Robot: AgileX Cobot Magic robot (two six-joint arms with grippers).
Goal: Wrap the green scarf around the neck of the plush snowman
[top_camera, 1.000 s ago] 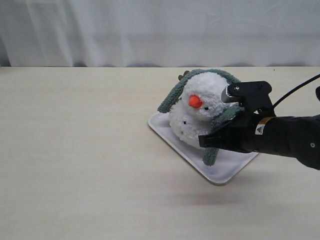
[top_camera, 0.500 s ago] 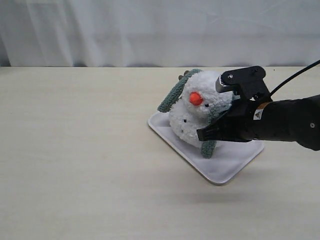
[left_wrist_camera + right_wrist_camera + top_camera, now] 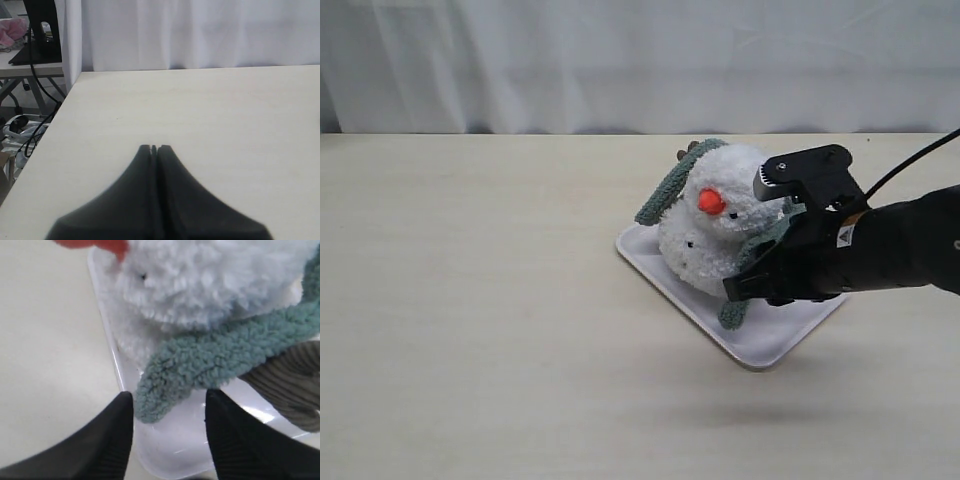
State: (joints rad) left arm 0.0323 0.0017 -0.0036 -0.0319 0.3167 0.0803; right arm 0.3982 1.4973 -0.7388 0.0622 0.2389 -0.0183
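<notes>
On pale table (image 3: 470, 300) — tray (image 3: 772, 338) under plush snowman (image 3: 705, 250); white curtain (image 3: 570, 60) behind.

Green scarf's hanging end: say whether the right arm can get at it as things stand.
Likely yes: the right end effector is open with the tip of the green scarf between its fingers, nothing blocking.

White rectangular tray (image 3: 770, 338) askew on a pale wood-grain table (image 3: 470, 300), white curtain (image 3: 620, 60) along its far edge.
</notes>
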